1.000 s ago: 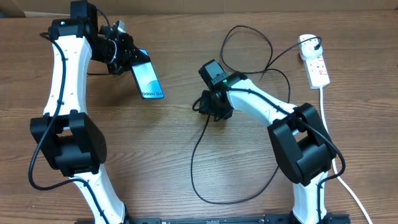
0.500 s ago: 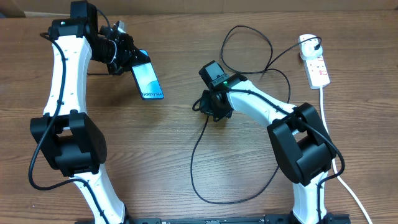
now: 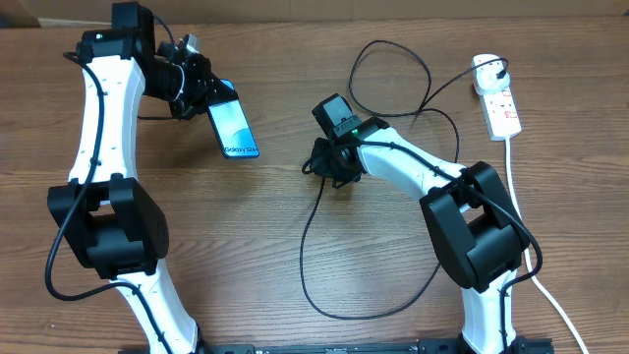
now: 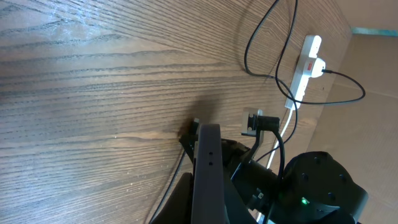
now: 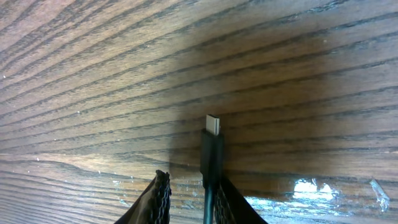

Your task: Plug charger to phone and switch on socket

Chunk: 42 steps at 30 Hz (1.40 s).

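Left fingers (image 3: 203, 90) clench the slim teal-screened phone (image 3: 234, 126) at the wooden table's (image 3: 246, 246) far left. Right fingers (image 5: 160, 196) straddle the thin black charger cable (image 5: 211, 149), connector tip protruding; whether they clamp it, cannot tell.

Left tool (image 3: 208, 95) grips phone (image 3: 234, 129), tilted; right tool (image 3: 329, 170) low over charger (image 3: 303, 251); socket (image 3: 502, 108) far right.

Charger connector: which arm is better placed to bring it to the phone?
Right. The right gripper has the charger tip between its fingers, pointing forward. The left gripper is shut on the phone, so it is occupied.
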Available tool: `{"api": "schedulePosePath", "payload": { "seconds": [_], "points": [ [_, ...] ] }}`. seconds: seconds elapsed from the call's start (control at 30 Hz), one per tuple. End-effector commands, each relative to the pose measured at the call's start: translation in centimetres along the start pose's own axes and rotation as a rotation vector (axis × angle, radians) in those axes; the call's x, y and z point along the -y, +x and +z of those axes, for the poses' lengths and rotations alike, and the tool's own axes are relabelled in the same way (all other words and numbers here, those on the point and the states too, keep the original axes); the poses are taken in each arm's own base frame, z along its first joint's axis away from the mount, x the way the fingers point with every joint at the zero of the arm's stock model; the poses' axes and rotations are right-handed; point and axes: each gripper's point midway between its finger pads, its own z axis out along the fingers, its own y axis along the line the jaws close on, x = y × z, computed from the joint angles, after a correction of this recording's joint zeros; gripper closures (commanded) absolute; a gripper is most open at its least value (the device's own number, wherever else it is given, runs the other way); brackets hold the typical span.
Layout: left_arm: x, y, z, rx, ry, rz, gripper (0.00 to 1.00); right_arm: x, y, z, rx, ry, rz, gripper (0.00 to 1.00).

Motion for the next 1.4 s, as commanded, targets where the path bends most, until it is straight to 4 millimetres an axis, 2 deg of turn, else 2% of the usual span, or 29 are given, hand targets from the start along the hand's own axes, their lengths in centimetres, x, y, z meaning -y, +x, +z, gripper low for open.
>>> {"api": "schedulePosePath", "payload": {
  "seconds": [0.0, 0.07, 0.1, 0.17, 0.3, 0.4, 0.53, 0.7, 0.83, 1.0, 1.13, 1.2, 1.37],
  "points": [
    [1.4, 0.2, -0.7, 0.012, 0.026, 0.046, 0.96, 3.5, 2.4, 4.0, -0.091, 0.102, -0.001, 0.79],
    [1.4, 0.2, -0.7, 0.012, 0.026, 0.046, 0.96, 3.5, 2.4, 4.0, -0.096, 0.097, -0.002, 0.87],
    [1.4, 0.2, -0.7, 0.012, 0.026, 0.046, 0.96, 3.4, 2.4, 3.9, -0.105, 0.085, -0.012, 0.95],
    [1.4, 0.2, -0.7, 0.012, 0.026, 0.046, 0.96, 2.5, 2.5, 3.7, -0.133, 0.036, -0.059, 0.96],
    [1.4, 0.2, -0.7, 0.012, 0.027, 0.045, 0.96, -1.0, 3.3, 2.1, -0.205, -0.162, -0.271, 0.96],
    [1.4, 0.2, -0.7, 0.011, 0.029, 0.045, 0.96, -3.5, 4.3, -0.5, -0.239, -0.330, -0.413, 0.96],
    [1.8, 0.3, -0.8, 0.005, 0.049, 0.049, 0.96, -6.6, 5.3, -5.3, -0.268, -0.561, -0.510, 0.96],
    [4.1, 0.8, -1.0, -0.020, 0.183, 0.105, 0.96, -9.1, 5.5, -11.3, -0.254, -0.751, -0.540, 0.96],
    [6.3, 0.8, -1.6, -0.028, 0.311, 0.141, 0.96, -10.1, 6.0, -15.2, -0.263, -0.866, -0.552, 0.96],
    [9.4, 0.9, -3.0, -0.037, 0.501, 0.216, 0.96, -10.7, 6.8, -18.4, -0.326, -1.023, -0.544, 0.96],
    [11.1, 0.9, -4.0, -0.035, 0.606, 0.282, 0.96, -10.8, 7.5, -19.8, -0.381, -1.097, -0.526, 0.96],
    [11.4, 0.8, -4.2, -0.031, 0.625, 0.300, 0.96, -11.0, 7.8, -20.6, -0.409, -1.144, -0.523, 0.96],
    [11.5, 0.8, -4.3, -0.033, 0.628, 0.294, 0.96, -11.0, 8.2, -21.1, -0.431, -1.173, -0.519, 0.96]
  ]
}}
